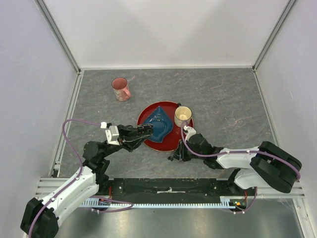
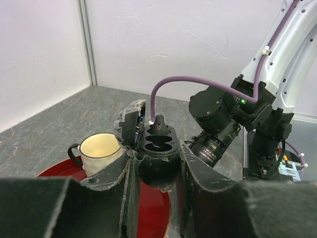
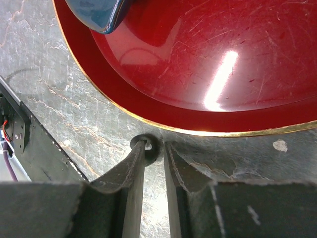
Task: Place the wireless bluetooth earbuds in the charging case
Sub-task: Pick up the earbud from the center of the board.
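My left gripper [image 2: 157, 171] is shut on an open black charging case [image 2: 157, 148] and holds it above the red plate [image 2: 153, 213]. The case's lid [image 2: 130, 126] is tipped back to the left. One earbud [image 2: 159, 125] stands in the case's far end, and the two nearer slots look empty. In the top view this gripper [image 1: 143, 132] is over the plate's left side. My right gripper [image 3: 154, 148] is low on the table just in front of the plate rim [image 3: 148, 126]. Its fingers are nearly together on a tiny black earbud [image 3: 152, 151] at their tips. The other earbuds are out of view.
A blue shell-shaped dish [image 1: 158, 124] and a cream cup [image 1: 182, 115] sit on the red plate [image 1: 171, 141]. A pink mug [image 1: 120, 89] stands at the back left. The right arm's wrist camera [image 2: 218, 141] is close behind the case.
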{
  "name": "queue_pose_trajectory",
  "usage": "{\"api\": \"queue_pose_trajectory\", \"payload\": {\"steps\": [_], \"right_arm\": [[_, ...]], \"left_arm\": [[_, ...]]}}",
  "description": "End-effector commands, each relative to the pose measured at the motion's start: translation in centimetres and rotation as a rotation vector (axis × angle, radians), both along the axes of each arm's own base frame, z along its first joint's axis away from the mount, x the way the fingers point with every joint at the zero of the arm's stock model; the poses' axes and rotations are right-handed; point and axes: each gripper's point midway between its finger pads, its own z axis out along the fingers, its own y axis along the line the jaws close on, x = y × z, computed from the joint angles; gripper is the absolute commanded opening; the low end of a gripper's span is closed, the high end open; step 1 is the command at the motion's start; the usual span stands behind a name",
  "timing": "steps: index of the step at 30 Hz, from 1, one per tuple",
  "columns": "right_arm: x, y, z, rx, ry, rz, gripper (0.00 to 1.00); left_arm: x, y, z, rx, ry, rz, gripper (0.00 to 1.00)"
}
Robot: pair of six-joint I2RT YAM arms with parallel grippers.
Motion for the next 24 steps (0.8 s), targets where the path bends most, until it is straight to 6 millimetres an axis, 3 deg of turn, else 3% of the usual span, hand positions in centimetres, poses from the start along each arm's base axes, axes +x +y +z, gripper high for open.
{"api": "queue_pose_trajectory", "payload": {"steps": [1, 8, 24], "right_arm": [[-0.80, -0.39, -0.96, -0.049, 0.015, 0.044, 0.28], [-1.29, -0.54, -1.29, -0.047, 0.019, 0.059, 0.35], [-0.70, 0.44, -1.20, -0.020, 0.016, 0.037, 0.35]], "left_arm": [[0.20, 0.23, 0.65, -0.021, -0.022, 0.022, 0.02], [0.12, 0.24, 0.62, -0.021, -0.021, 0.020, 0.02], [0.17, 0.21, 0.51, -0.018, -0.017, 0.020, 0.02]]}}
